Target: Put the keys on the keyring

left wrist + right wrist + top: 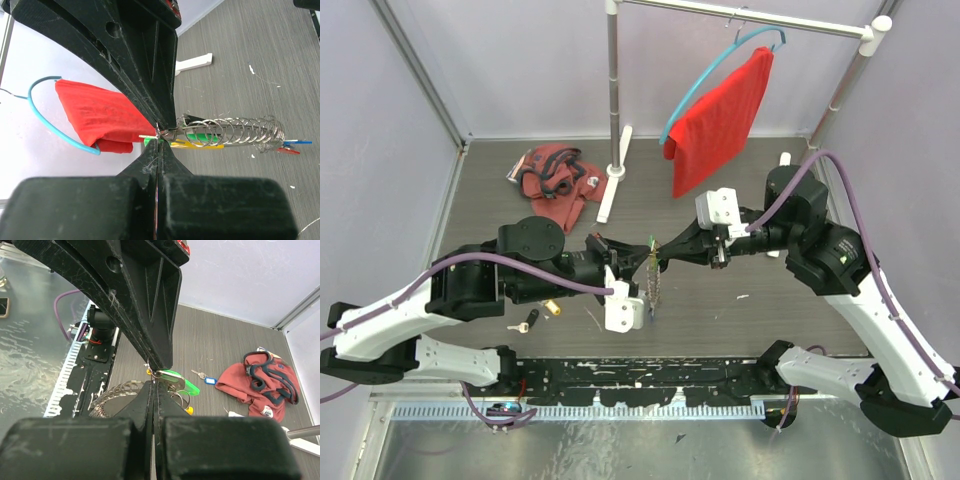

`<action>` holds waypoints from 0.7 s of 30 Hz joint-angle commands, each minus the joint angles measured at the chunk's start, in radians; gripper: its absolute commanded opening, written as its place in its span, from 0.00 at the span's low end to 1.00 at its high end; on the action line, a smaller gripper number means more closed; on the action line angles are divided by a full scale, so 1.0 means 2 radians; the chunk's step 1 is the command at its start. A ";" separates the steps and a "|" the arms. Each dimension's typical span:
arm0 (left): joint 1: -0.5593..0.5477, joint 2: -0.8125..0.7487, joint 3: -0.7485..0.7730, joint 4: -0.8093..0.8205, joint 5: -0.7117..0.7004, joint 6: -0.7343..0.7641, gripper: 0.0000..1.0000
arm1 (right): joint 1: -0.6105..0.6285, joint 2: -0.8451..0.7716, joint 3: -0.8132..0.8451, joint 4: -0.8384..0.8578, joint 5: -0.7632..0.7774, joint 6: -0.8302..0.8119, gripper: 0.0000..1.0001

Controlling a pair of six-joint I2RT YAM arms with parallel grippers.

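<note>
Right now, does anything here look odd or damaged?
Yes. The keyring pinched in the left pincer is stretched into a long, loose spiral instead of a tight flat ring, so it looks deformed.

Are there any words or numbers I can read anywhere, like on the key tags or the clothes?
No words, numbers or signs can be read in any view.
The white label on the crumpled red cloth: too small and blurred to read.
The green key tag and the blue key tag: no writing can be made out.
The keyring: bare wire, no markings to be seen.
</note>
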 commanded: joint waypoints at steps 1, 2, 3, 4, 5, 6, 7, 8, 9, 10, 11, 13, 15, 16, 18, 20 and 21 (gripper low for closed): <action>-0.007 0.004 -0.002 -0.010 0.012 -0.004 0.00 | 0.000 -0.016 0.023 0.048 0.019 0.004 0.01; -0.008 0.004 -0.002 -0.010 0.012 -0.004 0.00 | 0.000 -0.016 0.023 0.048 0.020 0.004 0.01; -0.008 0.004 -0.002 -0.009 0.011 -0.004 0.00 | 0.000 -0.017 0.023 0.048 0.021 0.004 0.01; -0.009 0.004 -0.002 -0.009 0.011 -0.005 0.00 | 0.000 -0.018 0.024 0.048 0.022 0.004 0.01; -0.009 0.004 -0.002 -0.009 0.010 -0.005 0.00 | 0.000 -0.017 0.024 0.048 0.022 0.005 0.01; -0.008 0.004 -0.003 -0.009 0.009 -0.004 0.00 | 0.000 -0.018 0.025 0.048 0.023 0.005 0.01; -0.009 0.005 -0.003 -0.009 0.009 -0.004 0.00 | 0.000 -0.018 0.024 0.048 0.024 0.004 0.01; -0.009 0.005 -0.002 -0.009 0.009 -0.004 0.00 | 0.000 -0.019 0.024 0.048 0.024 0.005 0.01; -0.009 0.006 -0.002 -0.009 0.009 -0.004 0.00 | 0.000 -0.020 0.024 0.048 0.024 0.005 0.01; -0.009 0.006 -0.003 -0.010 0.008 -0.004 0.00 | 0.000 -0.019 0.024 0.048 0.023 0.006 0.01; -0.009 0.007 -0.003 -0.009 0.006 -0.004 0.00 | 0.000 -0.020 0.025 0.048 0.023 0.006 0.01; -0.009 0.008 -0.003 -0.011 0.005 -0.003 0.00 | -0.001 -0.021 0.025 0.048 0.023 0.006 0.01; -0.009 0.010 -0.003 -0.010 0.004 -0.003 0.00 | -0.001 -0.022 0.026 0.048 0.024 0.007 0.01; -0.009 0.011 -0.003 -0.010 0.004 -0.003 0.00 | 0.000 -0.023 0.026 0.048 0.024 0.007 0.01; -0.009 0.012 -0.003 -0.010 0.002 -0.002 0.00 | -0.001 -0.023 0.027 0.049 0.023 0.008 0.01; -0.009 0.013 -0.003 -0.012 0.001 -0.002 0.00 | 0.000 -0.023 0.027 0.049 0.022 0.008 0.01; -0.009 0.013 -0.003 -0.011 0.001 -0.003 0.00 | 0.000 -0.024 0.027 0.050 0.022 0.009 0.01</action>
